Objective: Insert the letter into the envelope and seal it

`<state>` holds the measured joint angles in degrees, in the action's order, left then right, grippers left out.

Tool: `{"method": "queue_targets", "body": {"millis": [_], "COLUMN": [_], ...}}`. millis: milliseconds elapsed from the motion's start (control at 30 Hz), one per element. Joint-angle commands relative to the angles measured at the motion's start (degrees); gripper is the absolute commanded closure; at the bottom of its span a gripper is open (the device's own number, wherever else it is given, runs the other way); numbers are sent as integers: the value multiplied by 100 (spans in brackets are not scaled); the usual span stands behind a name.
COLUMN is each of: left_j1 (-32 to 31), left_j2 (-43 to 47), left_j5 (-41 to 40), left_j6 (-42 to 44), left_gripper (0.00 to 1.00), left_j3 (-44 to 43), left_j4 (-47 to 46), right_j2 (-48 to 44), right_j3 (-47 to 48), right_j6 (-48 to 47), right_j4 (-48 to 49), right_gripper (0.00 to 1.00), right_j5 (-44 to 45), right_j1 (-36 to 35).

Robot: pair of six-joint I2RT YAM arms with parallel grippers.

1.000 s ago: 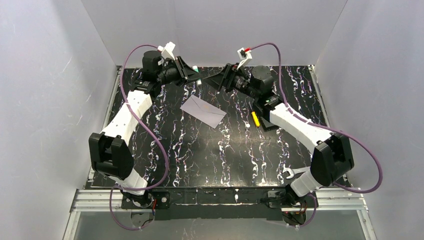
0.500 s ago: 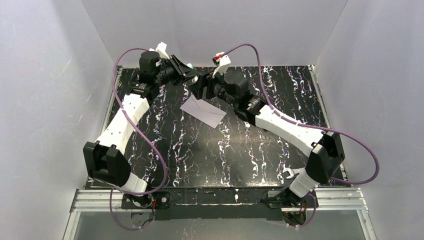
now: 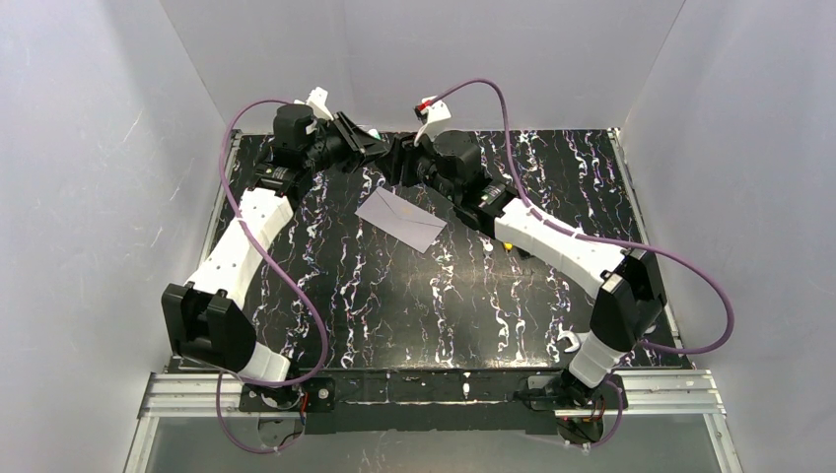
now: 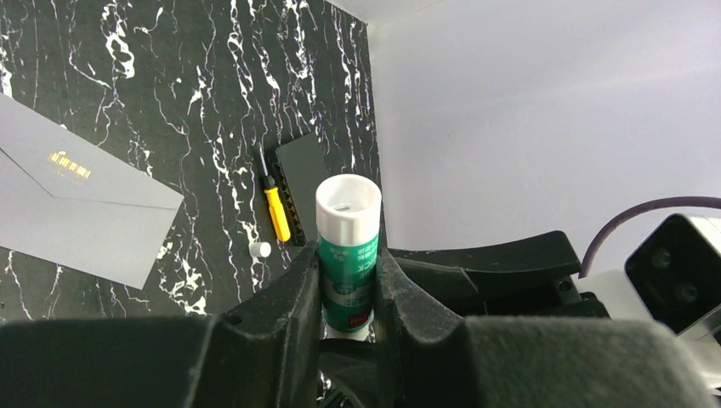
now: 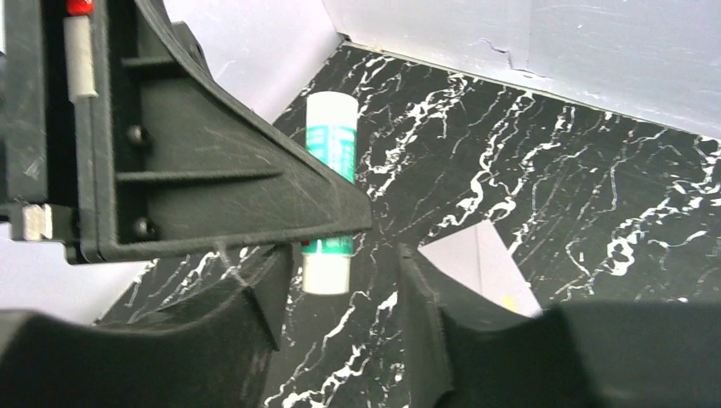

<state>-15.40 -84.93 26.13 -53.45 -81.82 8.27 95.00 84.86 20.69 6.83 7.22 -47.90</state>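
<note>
**The envelope [image 3: 401, 219] lies flat beneath two claws**

It is one pale lavender-grey rectangle with its pointed flap folded down and a small gold mark on the flap. It lies flat on the black marbled table [image 3: 394, 305], below both claws and on their arm-base side.

The left claw [image 4: 349, 272] is clenched on one green-and-white glue stick [image 4: 348, 212]. The right claw [image 5: 340, 255] is released, its fingers either side of the stick's end with gaps showing.

Beyond the left claw's tips lie one yellow-handled screwdriver [image 4: 274, 211], one black box [image 4: 303, 174] just beside it, and one small white cap [image 4: 259, 250].
</note>
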Motion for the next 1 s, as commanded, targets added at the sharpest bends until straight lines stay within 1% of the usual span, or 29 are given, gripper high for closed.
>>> {"method": "queue_targets", "body": {"millis": [0, 33, 167, 300, 400, 467, 500, 600, 667, 700, 767, 833, 900, 967], "left_j1": [-13, -15, -13, -10, 5, 14, 35, 135, 255, 301, 385, 513, 606, 674], "left_j2": [363, 381, 450, 455, 472, 512, 538, 620, 640, 597, 450, 283, 322, 421], "left_j5": [211, 227, 354, 521, 544, 498, 494, 540, 703, 882, 1214, 1673, 2006, 2169], "left_j6": [12, 26, 9, -66, -40, 35, 36, -18, -67, -73, 13, 79, 91, 74], "left_gripper": [100, 100, 100, 100, 97, 90, 83, 58, 45, 40, 34, 31, 29, 27], "left_j3": [95, 117, 178, 171, 77, 51, 59, 52, 43, -13, -258, -491, -457, -325], "left_j4": [21, 32, -3, -66, 263, 375, 391, 394, 367, 399, 829, 1264, 1314, 1293], "right_j2": [52, 64, 111, 227, 194, 116, 71, -43, -138, -158, -115, 8, 94, 135], "right_j3": [312, 312, 348, 494, 481, 374, 314, 207, 200, 224, 343, 679, 953, 1110], "right_j6": [5, 5, -25, -39, -30, -68, -98, -252, -445, -544, -633, -881, -1194, -1392], "right_j4": [453, 459, 506, 392, 364, 445, 491, 534, 414, 314, 115, -402, -993, -1309], "right_gripper": [50, 52, 55, 76, 85, 88, 89, 91, 92, 95, 96, 96, 96, 96], "right_j5": [-173, -166, -170, -222, -232, -447, -622, -1607, -2292, -2597, -3474, -4116, -4395, -4673], "right_j1": [-9, -9, -9, -1, 20, 96, 152, 338, 462, 534, 694, 796, 857, 929]}}
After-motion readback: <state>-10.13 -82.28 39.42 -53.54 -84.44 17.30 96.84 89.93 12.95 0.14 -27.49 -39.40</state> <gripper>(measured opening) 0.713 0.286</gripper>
